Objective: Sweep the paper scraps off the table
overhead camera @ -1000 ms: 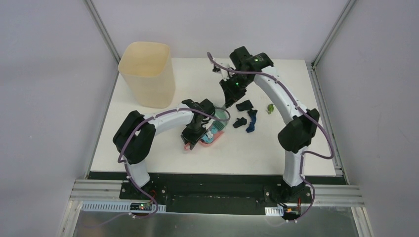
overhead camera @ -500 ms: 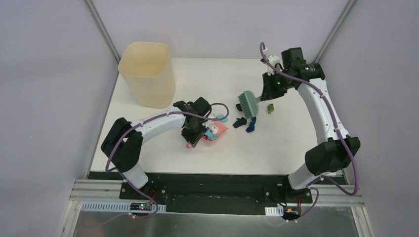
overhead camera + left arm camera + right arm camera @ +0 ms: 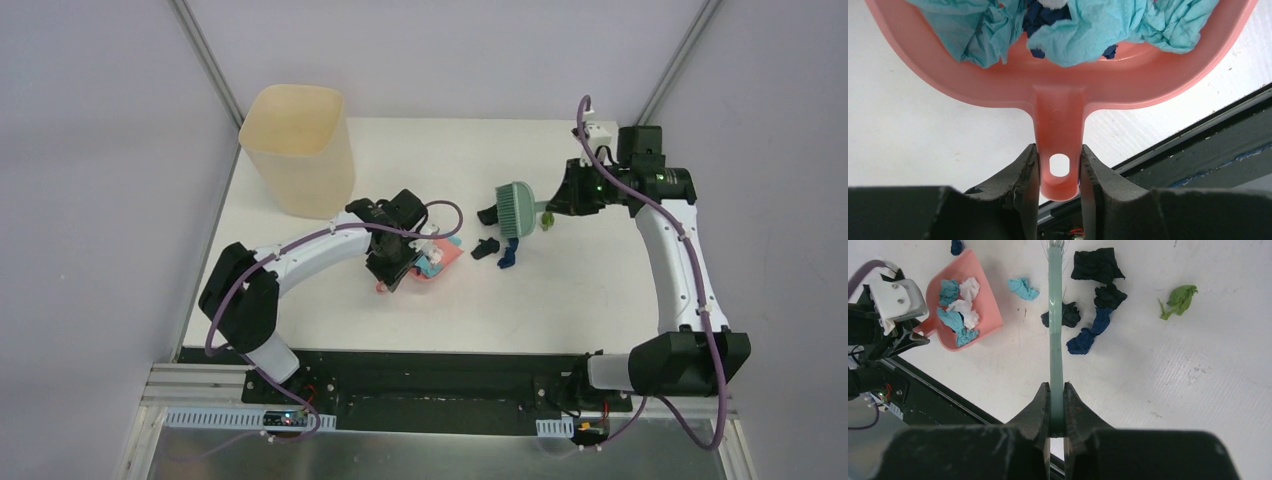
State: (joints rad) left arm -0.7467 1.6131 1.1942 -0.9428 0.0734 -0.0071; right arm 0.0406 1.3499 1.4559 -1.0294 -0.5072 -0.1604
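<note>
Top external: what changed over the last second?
The right gripper, shut on the teal brush, swung right, away from the pink dustpan, carrying the brush to above the dark scraps. The left gripper kept its hold on the dustpan, barely shifting. The dark scraps and green scrap stayed put.

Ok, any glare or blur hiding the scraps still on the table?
Top external: even light, no glare, loose scraps readable. Right wrist: sharp, but the edge-on brush splits the view. Left wrist: dustpan fills the top and middle, fingers dark.
</note>
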